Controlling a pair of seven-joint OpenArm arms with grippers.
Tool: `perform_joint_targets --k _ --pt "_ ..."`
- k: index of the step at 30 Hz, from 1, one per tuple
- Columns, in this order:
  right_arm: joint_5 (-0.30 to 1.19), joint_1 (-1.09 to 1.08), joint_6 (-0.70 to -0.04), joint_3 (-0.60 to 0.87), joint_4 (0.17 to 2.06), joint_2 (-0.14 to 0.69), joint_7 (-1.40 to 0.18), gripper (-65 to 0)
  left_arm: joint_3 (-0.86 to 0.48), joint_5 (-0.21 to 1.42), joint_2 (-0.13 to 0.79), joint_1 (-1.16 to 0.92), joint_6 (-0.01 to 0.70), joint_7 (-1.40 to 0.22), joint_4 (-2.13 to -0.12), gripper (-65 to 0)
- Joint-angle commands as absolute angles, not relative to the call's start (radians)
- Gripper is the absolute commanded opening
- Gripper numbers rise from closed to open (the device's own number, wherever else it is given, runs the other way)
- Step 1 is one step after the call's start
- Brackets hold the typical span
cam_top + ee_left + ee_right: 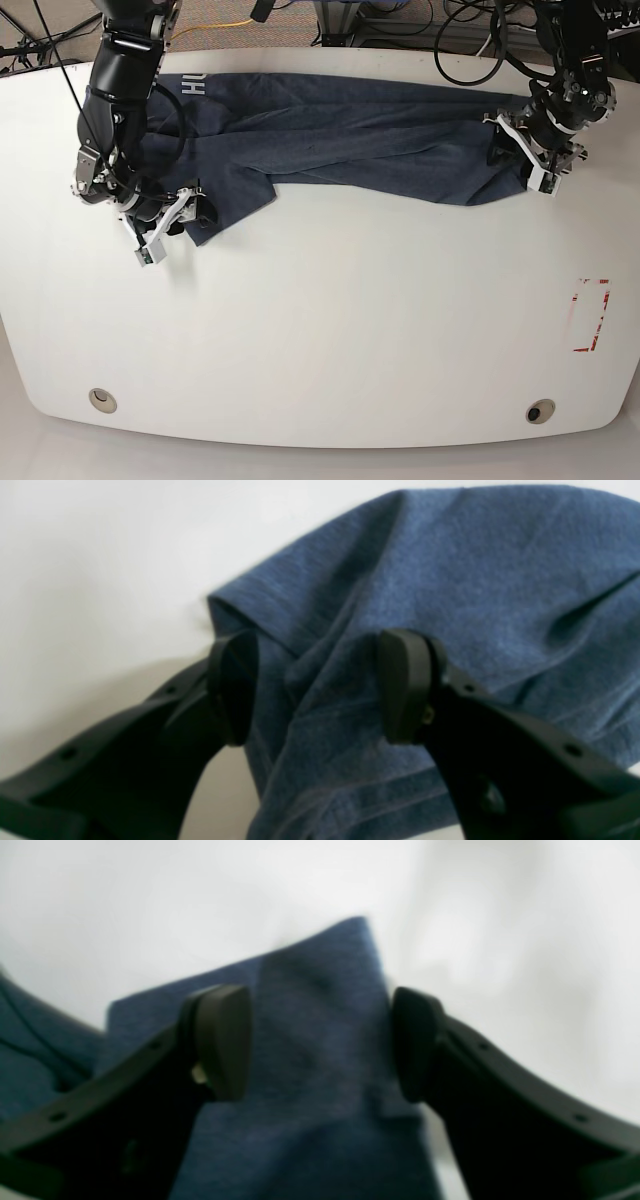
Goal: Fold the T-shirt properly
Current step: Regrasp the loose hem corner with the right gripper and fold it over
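Observation:
The dark slate-blue T-shirt point(340, 140) lies crumpled lengthwise across the back of the white table point(320, 330), with white lettering point(193, 87) showing at its far left end. At the shirt's right end, my left gripper point(507, 150) stands open. In the left wrist view its fingers straddle a folded, hemmed edge of the T-shirt point(450, 570), left gripper point(317, 685). My right gripper point(190, 212) is open at the near-left corner. The right wrist view shows the right gripper point(320, 1042) with a pointed corner of the T-shirt point(320, 985) lying between its spread fingers.
A red-outlined rectangle point(592, 315) is marked on the table at the right. Two round fittings point(100, 400) point(540, 411) sit near the front edge. Cables point(470, 40) and equipment lie beyond the table's far edge.

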State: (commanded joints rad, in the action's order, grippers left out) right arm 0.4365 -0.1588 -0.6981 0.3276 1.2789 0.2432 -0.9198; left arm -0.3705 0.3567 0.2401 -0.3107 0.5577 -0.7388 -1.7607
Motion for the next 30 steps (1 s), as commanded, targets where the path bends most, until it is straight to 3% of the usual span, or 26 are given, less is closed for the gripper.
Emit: perform_joint_targets --k 4,6,8,9,14,23,30 --pt "0.437 -0.16 -0.698 0.326 1.277 0.242 -0.92 -35.8 -0.371 0.355 0.24 -0.311 0.558 -0.739 -1.759 -29.9" --pt "0.438 -0.163 -0.698 0.326 1.279 0.242 -0.92 -47.1 -0.369 0.355 0.24 -0.309 0.556 -0.739 -1.759 -29.9" --pt "0.438 -0.165 -0.698 0.326 1.28 0.243 -0.92 -63.1 -0.367 0.355 0.24 -0.309 0.556 -0.739 -1.75 -29.9" --pt "0.44 -0.165 -0.698 0.326 1.28 0.246 -0.92 -65.0 -0.366 0.355 0.24 -0.309 0.556 -0.739 -1.742 -29.9" --pt "0.443 -0.134 -0.698 0.335 1.415 0.251 -0.941 -65.0 -0.366 0.355 0.24 -0.308 0.556 -0.737 -1.689 -29.9" --pt "0.444 -0.022 -0.698 0.433 1.77 0.242 -1.133 -65.0 -0.363 0.28 0.239 -0.295 0.561 -0.737 -1.675 -29.9" --pt "0.444 0.093 -0.698 0.438 1.9 0.242 -1.155 -65.0 -0.361 0.226 0.236 -0.294 0.561 -0.737 -1.675 -29.9"
